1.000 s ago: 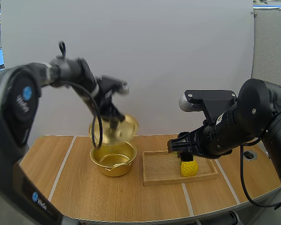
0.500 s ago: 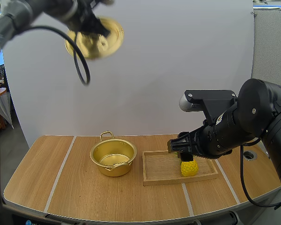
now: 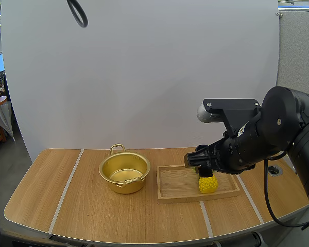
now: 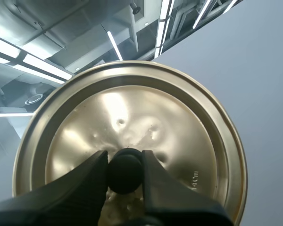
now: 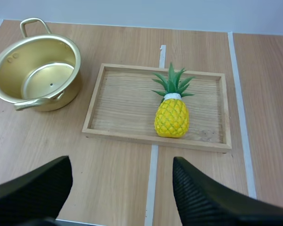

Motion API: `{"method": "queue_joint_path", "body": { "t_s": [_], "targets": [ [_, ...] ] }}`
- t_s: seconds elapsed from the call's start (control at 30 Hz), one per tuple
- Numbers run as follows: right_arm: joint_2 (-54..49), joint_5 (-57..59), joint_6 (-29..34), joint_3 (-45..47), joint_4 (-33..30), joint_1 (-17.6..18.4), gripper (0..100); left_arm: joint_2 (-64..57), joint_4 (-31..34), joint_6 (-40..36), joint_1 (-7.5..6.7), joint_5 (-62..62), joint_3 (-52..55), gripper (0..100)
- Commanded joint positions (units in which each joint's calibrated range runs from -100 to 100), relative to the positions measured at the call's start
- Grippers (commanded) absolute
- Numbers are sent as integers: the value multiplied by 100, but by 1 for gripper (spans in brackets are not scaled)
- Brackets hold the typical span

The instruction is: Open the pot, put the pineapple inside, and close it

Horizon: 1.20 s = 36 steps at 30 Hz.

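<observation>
One worktop (image 3: 92, 206) carries your tray (image 5: 155, 140) toward the right, with the open pot (image 3: 113, 183) just beside the tray's left edge. Your left jaws hold the lid (image 4: 179, 127) in the air, pinched tight on its black knob (image 4: 125, 169). The pineapple (image 5: 171, 117) stands in the tray's right half. Your right jaws hang above it, spread wide and empty.

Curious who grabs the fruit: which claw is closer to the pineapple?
Right. The right claw hangs open above the pineapple on the tray; the left claw pinches the knob of the lid, away from the table.
</observation>
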Motion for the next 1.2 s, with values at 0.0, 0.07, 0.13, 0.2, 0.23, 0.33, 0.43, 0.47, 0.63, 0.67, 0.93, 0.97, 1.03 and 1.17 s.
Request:
{"method": "queue_joint_path", "body": {
  "t_s": [0.0, 0.07, 0.13, 0.2, 0.23, 0.33, 0.43, 0.47, 0.63, 0.67, 0.93, 0.97, 1.03, 1.17],
  "targets": [
    [210, 0, 105, -36, -382, -17, 100, -13, 12, -58, -28, -262, -23, 0],
    [485, 0, 139, -36, -550, -17, 100, -13, 12, -58, -28, -262, -23, 0],
    [748, 0, 194, -36, -601, -17, 100, -13, 12, -58, -28, -262, -23, 0],
    [1085, -204, 224, -36, -601, -17, 100, -13, 12, -58, -28, -262, -23, 0],
    [1273, -341, 238, -36, -601, -17, 100, -13, 12, -58, -28, -262, -23, 0],
    [1783, -782, 248, -36, -549, -17, 100, -13, 12, -58, -28, -262, -23, 0],
    [2304, -1246, 261, -36, -492, -17, 100, -13, 12, -58, -28, -262, -23, 0],
    [2469, -1381, 261, -36, -492, -17, 100, -13, 12, -58, -28, -262, -23, 0],
    [3041, -1918, 250, -36, -458, -17, 100, -13, 12, -58, -28, -262, -23, 0],
    [3114, -2011, 239, -36, -492, -17, 100, -13, 12, -58, -28, -262, -23, 0],
    [3757, -2640, 208, -71, -492, -148, 100, -13, 12, -58, -28, -262, -23, 0],
    [3843, -2728, 187, -71, -492, -212, 100, -13, 12, -58, -28, -262, -23, 0],
    [4007, -2820, 35, -71, -435, -360, 100, -13, 12, -58, -28, -262, -23, 0],
    [4166, -2788, -600, -71, 281, -549, 100, -13, 12, -58, -28, -262, -23, 0]
  ]
}}
